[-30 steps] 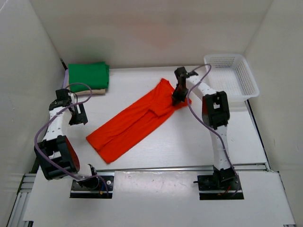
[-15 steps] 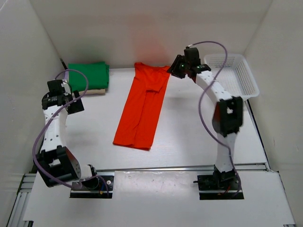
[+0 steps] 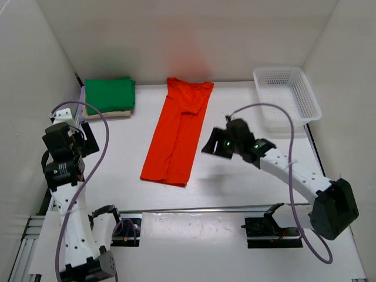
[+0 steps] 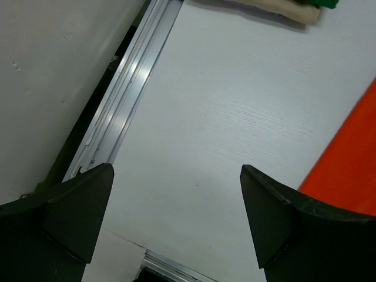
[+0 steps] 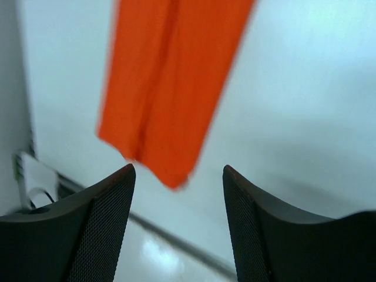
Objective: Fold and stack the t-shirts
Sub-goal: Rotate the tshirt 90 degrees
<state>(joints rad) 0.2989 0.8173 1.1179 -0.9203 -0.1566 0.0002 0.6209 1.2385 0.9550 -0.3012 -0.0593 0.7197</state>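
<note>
The orange-red t-shirt [image 3: 179,132] lies as a long narrow strip on the table, running from the back wall toward the near edge. It also shows in the left wrist view [image 4: 352,158] and the right wrist view [image 5: 170,88]. A folded green t-shirt [image 3: 110,94] rests on a tan one [image 3: 108,113] at the back left. My right gripper [image 3: 216,148] [image 5: 178,168] hovers open just right of the strip, holding nothing. My left gripper [image 3: 82,135] [image 4: 176,169] stands open over bare table at the left, empty.
A white lattice basket [image 3: 281,70] stands at the back right corner. White walls close in the table on three sides. An aluminium rail [image 4: 126,111] runs along the table's left edge. The tan shirt's edge [image 4: 291,10] shows at the top of the left wrist view.
My right gripper swung the orange-red shirt from diagonal to lengthwise, let go of it near the back wall, opened, and drew back toward the middle. The left arm pulled back leftward.
</note>
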